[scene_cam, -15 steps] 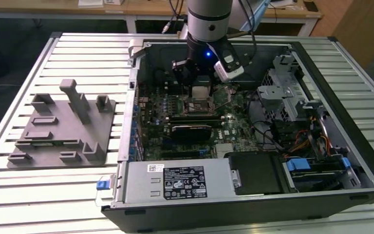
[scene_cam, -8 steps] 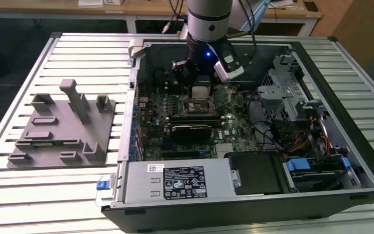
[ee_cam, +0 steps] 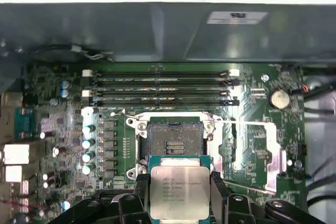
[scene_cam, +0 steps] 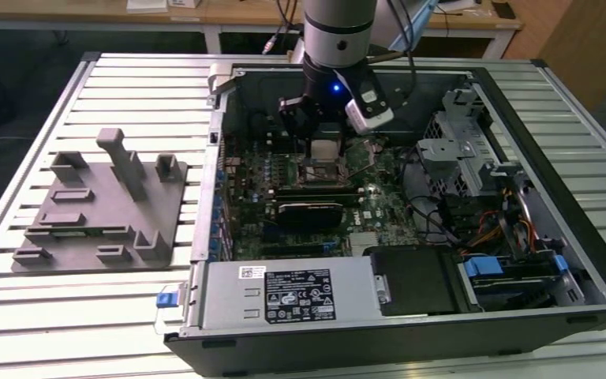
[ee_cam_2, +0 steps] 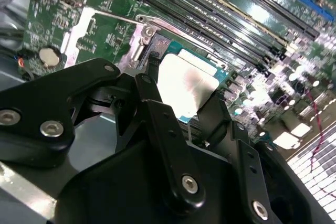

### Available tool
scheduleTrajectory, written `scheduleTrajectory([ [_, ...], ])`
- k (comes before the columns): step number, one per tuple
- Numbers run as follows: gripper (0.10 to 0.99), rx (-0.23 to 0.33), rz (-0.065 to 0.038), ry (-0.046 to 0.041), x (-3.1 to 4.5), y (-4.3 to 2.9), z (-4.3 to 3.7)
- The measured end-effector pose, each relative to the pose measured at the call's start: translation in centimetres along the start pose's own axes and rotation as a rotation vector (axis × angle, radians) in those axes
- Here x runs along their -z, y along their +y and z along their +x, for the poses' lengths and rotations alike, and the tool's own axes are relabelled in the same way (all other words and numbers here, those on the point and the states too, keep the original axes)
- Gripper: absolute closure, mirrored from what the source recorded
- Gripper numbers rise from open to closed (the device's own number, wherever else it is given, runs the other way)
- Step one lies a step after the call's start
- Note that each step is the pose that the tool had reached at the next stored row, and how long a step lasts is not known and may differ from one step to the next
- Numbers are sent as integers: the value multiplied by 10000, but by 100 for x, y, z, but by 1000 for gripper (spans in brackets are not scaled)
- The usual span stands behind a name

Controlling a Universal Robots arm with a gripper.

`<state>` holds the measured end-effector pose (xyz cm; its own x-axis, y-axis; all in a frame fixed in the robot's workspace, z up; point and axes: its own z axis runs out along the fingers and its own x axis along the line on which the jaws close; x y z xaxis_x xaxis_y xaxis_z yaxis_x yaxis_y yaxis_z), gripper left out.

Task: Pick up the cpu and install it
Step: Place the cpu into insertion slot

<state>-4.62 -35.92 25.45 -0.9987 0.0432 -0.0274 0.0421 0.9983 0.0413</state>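
The cpu [ee_cam: 178,191] is a flat square chip with a silvery top plate, and my gripper [ee_cam: 178,184] is shut on it, one black finger [ee_cam: 140,195] on each side. It hangs just above the motherboard, close to the open silvery-framed socket [ee_cam: 175,140], whose contact field is bare. In the second wrist view the cpu [ee_cam_2: 186,85] shows pale between the fingers [ee_cam_2: 156,111], over the socket frame. In the exterior view my gripper [scene_cam: 325,146] reaches down into the open computer case with the cpu [scene_cam: 327,150] above the socket [scene_cam: 322,170].
The socket's metal lever [ee_cam: 247,124] stands released beside it. Memory slots [ee_cam: 163,87] run behind the socket and a coin battery [ee_cam: 279,98] sits nearby. The case walls, the drive cage [scene_cam: 472,150] and the power supply [scene_cam: 282,296] ring the board. A grey fixture [scene_cam: 103,205] stands on the slatted table.
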Motion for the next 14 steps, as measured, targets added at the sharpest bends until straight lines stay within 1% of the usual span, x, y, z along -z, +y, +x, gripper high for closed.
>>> scheduleTrajectory([
  [14,541,-2547,70,-104,-13,-1,0],
])
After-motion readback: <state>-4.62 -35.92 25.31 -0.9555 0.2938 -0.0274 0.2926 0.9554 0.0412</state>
